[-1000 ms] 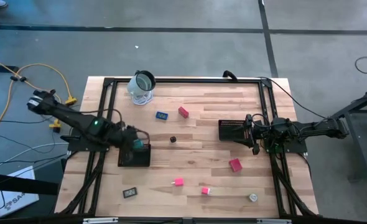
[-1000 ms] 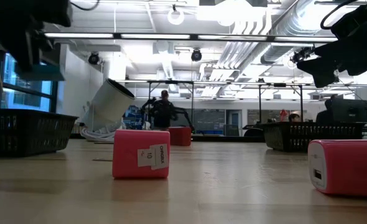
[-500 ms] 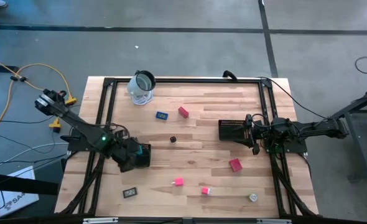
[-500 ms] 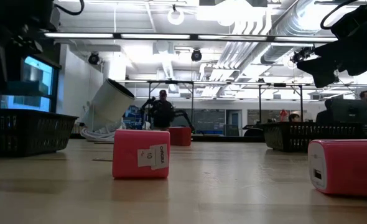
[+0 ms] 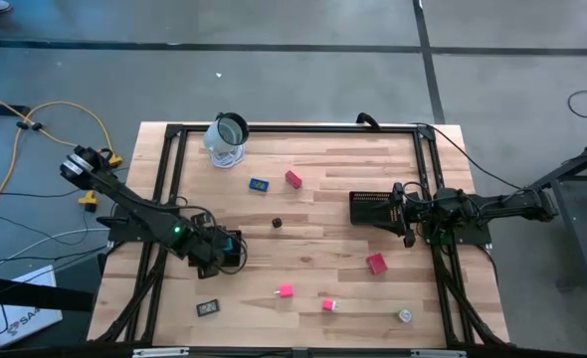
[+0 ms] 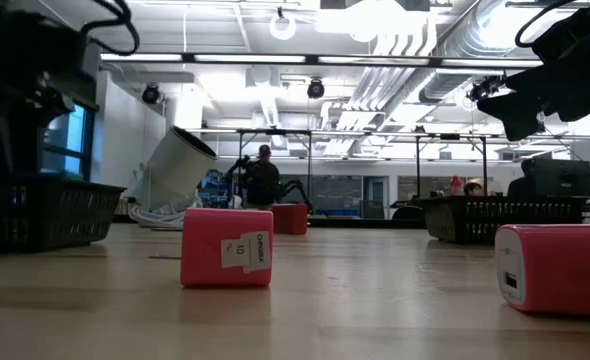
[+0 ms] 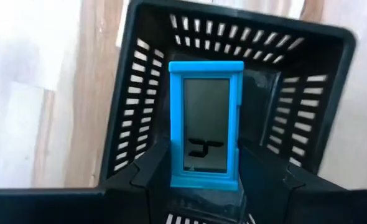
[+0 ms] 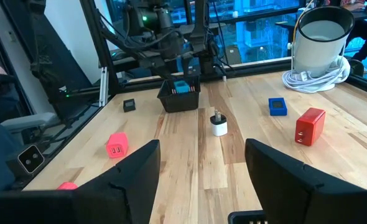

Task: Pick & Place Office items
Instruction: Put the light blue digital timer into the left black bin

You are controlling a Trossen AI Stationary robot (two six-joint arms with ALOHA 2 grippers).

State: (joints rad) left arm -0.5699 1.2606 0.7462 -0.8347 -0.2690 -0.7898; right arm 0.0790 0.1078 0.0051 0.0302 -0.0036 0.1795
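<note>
My left pincer (image 7: 202, 180) is closed tight on a blue-framed screen (image 7: 205, 124), holding it upright down inside the black mesh tray (image 7: 140, 93). My right pincer (image 8: 202, 186) waits well apart, fingers spread, empty.

We are looking at a robotics lab: exposed ceiling ducts (image 6: 425, 40) are running overhead, a person (image 6: 263, 180) is standing among distant workstations, concrete floor (image 5: 303, 70) surrounding the desk (image 5: 323, 169).

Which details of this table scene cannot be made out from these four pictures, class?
- Left wrist view: the black mesh tray floor, hidden behind the blue-framed screen device.
- High view: the left gripper fingertips, covered by its arm.
- Low view: the pink block, cut off by the frame edge.
</note>
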